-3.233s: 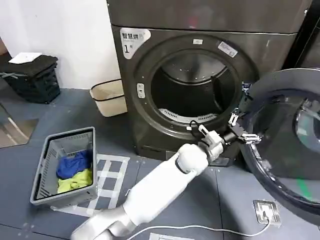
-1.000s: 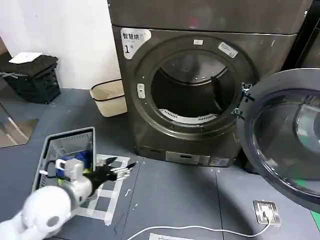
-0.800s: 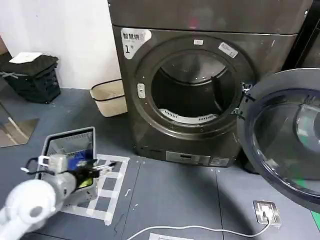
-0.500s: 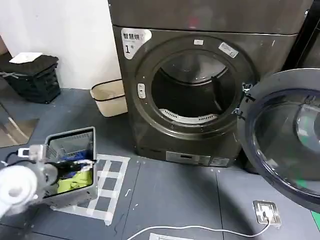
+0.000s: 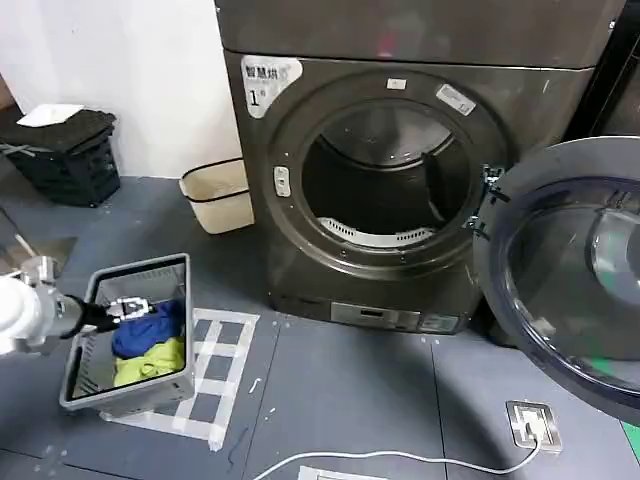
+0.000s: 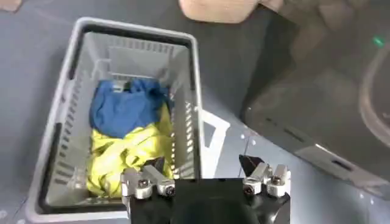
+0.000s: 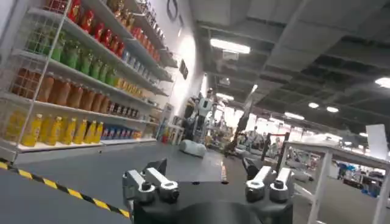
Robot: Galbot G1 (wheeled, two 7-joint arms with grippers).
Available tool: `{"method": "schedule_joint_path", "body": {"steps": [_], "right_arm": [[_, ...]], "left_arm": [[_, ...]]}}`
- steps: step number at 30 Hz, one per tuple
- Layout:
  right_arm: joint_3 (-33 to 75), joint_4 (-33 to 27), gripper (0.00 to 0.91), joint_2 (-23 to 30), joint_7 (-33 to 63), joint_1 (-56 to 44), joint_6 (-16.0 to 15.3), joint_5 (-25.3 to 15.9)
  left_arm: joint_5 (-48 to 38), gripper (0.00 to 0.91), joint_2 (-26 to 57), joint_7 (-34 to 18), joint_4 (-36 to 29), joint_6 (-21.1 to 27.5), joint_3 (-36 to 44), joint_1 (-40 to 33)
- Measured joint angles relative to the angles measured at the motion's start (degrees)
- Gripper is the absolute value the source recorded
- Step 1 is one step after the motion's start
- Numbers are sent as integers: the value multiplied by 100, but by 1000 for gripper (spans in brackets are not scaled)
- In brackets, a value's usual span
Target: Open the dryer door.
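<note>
Dryer door (image 5: 575, 275) right, basket (image 5: 130, 335) left.

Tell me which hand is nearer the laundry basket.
Left. The left hand hovers open over the grey laundry basket, above the blue and yellow clothes. The right hand points at a shop aisle, away from the basket.

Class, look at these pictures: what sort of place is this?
Probably a robot lab with a mock laundry area: a front-loading dryer with its dryer door swung open, and a laundry basket of clothes on the floor.

One dryer door (image 5: 565, 270), one grey basket (image 5: 85, 340), two garments, two bins
</note>
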Motion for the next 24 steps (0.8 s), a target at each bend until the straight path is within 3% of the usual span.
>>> {"method": "schedule_joint_path", "body": {"steps": [24], "right_arm": [[-81, -272, 907, -23, -42, 109, 308, -101]], "left_arm": [[-722, 907, 244, -122, 1081, 3, -592, 329]]}}
